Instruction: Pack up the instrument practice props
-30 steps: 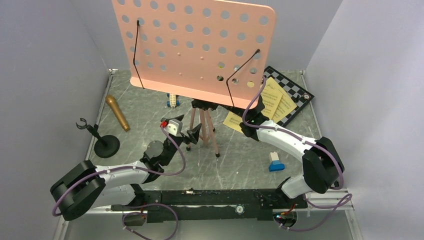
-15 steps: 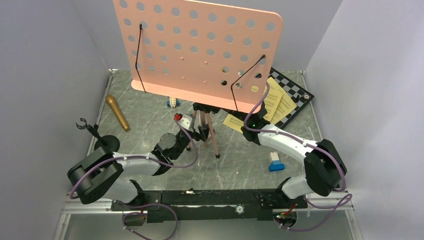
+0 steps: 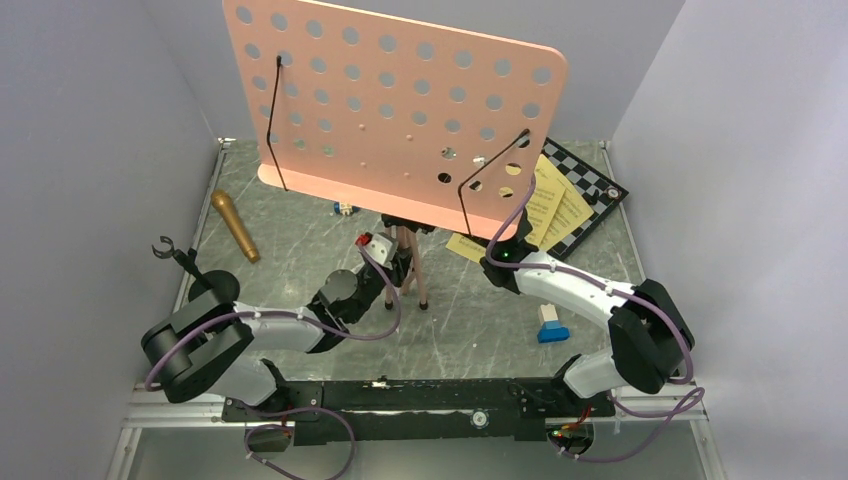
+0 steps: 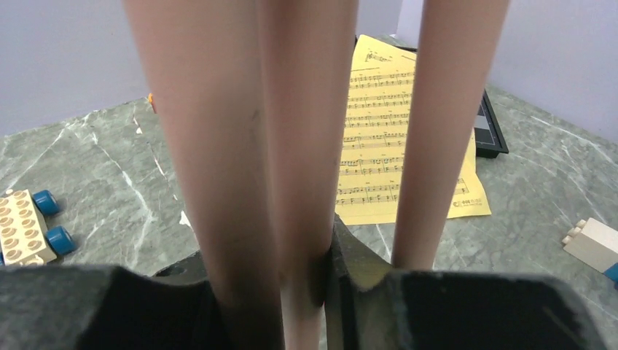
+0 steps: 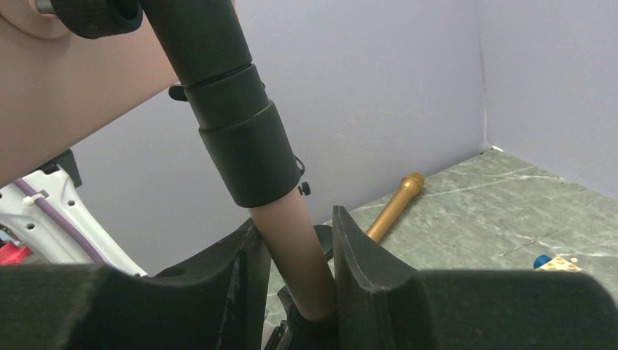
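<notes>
The pink music stand (image 3: 390,110) stands mid-table, its perforated desk tilted. My left gripper (image 3: 398,270) (image 4: 270,292) is shut on two of its folded tripod legs (image 4: 218,146); the third leg (image 4: 444,131) passes outside the right jaw. My right gripper (image 5: 291,270) is shut on the stand's pink pole (image 5: 288,233) just under a black collar (image 5: 240,146); in the top view the desk hides its fingers. Yellow sheet-music pages (image 3: 552,200) (image 4: 379,131) lie at the right. The gold-brown microphone (image 3: 235,226) (image 5: 393,204) and the black mic stand (image 3: 205,285) are at the left.
A black-and-white chessboard (image 3: 595,185) lies under the pages at the back right. Toy brick cars (image 3: 550,322) sit near the right arm and behind the tripod (image 3: 345,208). Grey walls close in both sides and the back.
My left gripper moved in to the tripod and shut on its legs, which have drawn together. The desk tilted and shifted slightly. The right gripper kept its hold on the pole.
</notes>
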Robot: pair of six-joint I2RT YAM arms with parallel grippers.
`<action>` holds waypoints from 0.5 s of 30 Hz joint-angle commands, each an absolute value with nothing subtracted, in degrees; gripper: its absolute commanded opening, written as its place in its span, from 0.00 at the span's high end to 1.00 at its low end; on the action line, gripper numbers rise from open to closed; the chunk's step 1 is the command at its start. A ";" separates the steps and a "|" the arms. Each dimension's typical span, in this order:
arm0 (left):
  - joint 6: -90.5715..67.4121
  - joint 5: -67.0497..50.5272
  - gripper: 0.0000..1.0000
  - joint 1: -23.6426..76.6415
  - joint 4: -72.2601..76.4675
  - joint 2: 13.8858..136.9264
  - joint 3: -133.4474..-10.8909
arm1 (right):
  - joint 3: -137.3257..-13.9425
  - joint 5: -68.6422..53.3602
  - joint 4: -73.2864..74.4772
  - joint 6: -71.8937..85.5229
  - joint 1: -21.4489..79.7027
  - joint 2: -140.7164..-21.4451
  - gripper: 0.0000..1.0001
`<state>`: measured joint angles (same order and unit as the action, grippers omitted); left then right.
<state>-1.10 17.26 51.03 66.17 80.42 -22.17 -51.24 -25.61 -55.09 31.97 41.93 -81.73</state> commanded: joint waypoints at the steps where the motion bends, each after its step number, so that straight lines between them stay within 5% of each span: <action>1: 1.88 22.18 0.80 50.19 70.01 76.44 -21.69 | -51.58 -26.70 -50.44 41.11 43.57 -81.65 1.00; 5: 3.45 21.92 0.99 50.19 68.06 72.49 -21.70 | -55.01 -27.13 -48.32 41.17 43.94 -81.48 1.00; 15: -6.27 21.36 1.00 50.32 41.73 53.85 -25.98 | -66.12 -29.56 -42.69 49.33 43.94 -83.61 1.00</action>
